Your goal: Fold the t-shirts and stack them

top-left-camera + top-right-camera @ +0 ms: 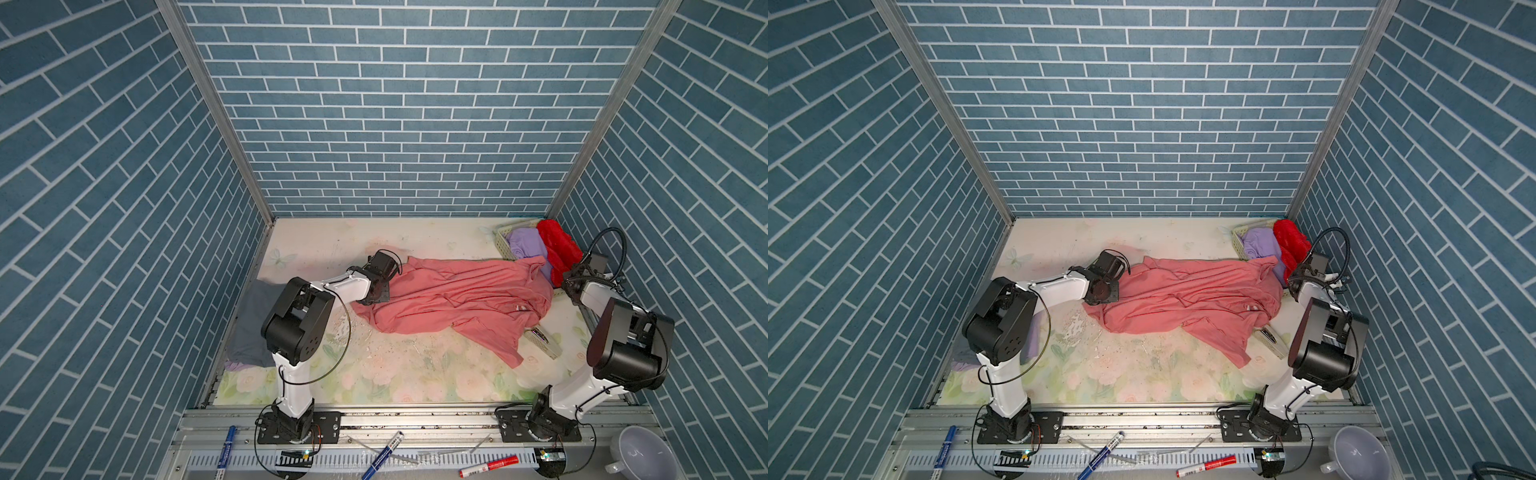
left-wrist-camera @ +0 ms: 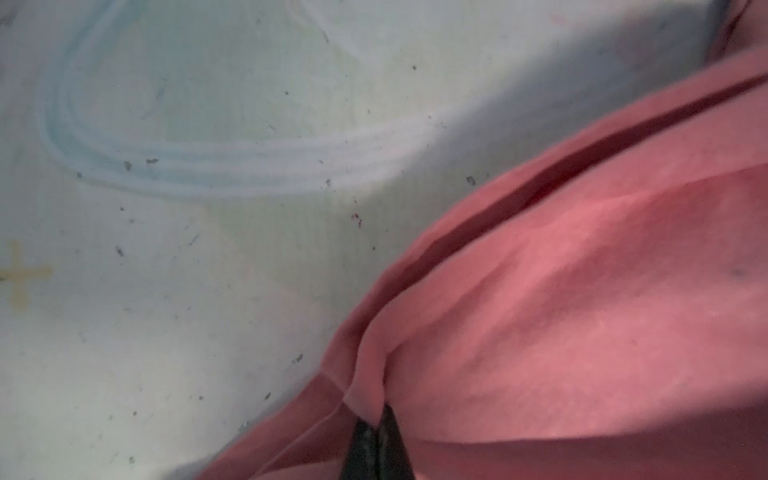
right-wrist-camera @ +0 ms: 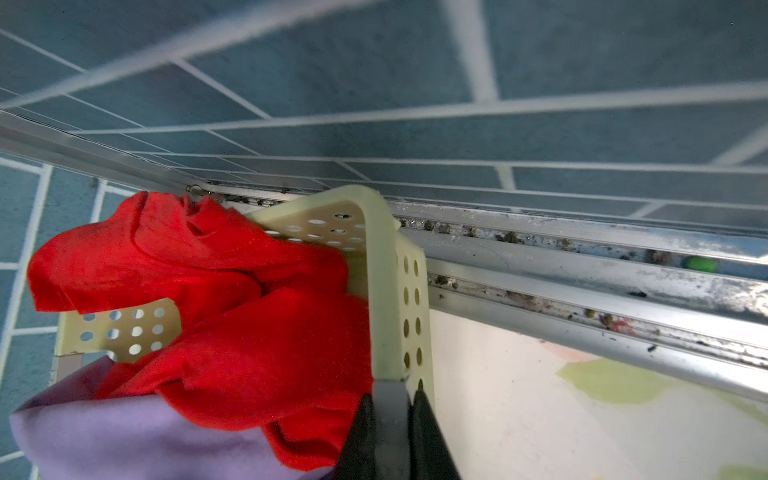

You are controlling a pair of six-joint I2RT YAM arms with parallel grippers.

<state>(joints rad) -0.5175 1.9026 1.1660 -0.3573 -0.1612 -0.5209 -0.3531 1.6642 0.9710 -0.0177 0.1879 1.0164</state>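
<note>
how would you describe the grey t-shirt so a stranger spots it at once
Find the floral table and follow it to its left edge by the brick wall. There, partly behind the left arm, lies the slate grey t-shirt. It alone is grey; the spread salmon pink t-shirt lies mid-table.

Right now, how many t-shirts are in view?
4: salmon pink shirt spread mid-table, lavender shirt and red shirt in the basket far right, grey shirt at the left edge. Lavender cloth peeking under the grey may be a fifth.
</note>
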